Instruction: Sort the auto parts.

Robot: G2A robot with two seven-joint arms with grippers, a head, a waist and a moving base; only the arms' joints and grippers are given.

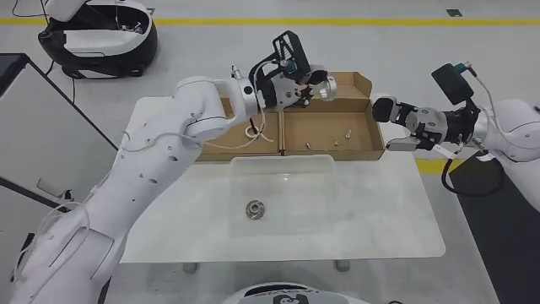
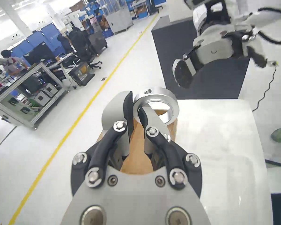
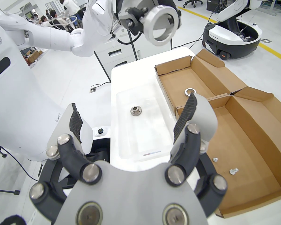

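My left gripper [image 2: 135, 108] is shut on the wall of a wide silver ring [image 2: 155, 105], one finger inside it and one outside. In the top view that ring [image 1: 326, 89] hangs in the air over the back edge of the right cardboard box [image 1: 359, 105]. The right wrist view shows the held ring [image 3: 161, 25] high above the table. My right gripper [image 3: 131, 118] stands open and empty by that box's right end [image 1: 390, 125]. A small flanged metal part [image 1: 256, 209] lies in the clear tray [image 1: 312, 173]. A smaller ring [image 3: 189, 91] lies in the left box [image 1: 221, 145].
The two open cardboard boxes stand side by side at the table's back. Small bolts [image 3: 233, 171] lie on the right box's floor [image 3: 243, 141]. The clear tray takes up the table's middle [image 3: 121, 99]. A parked robot base [image 1: 101, 38] stands on the floor behind.
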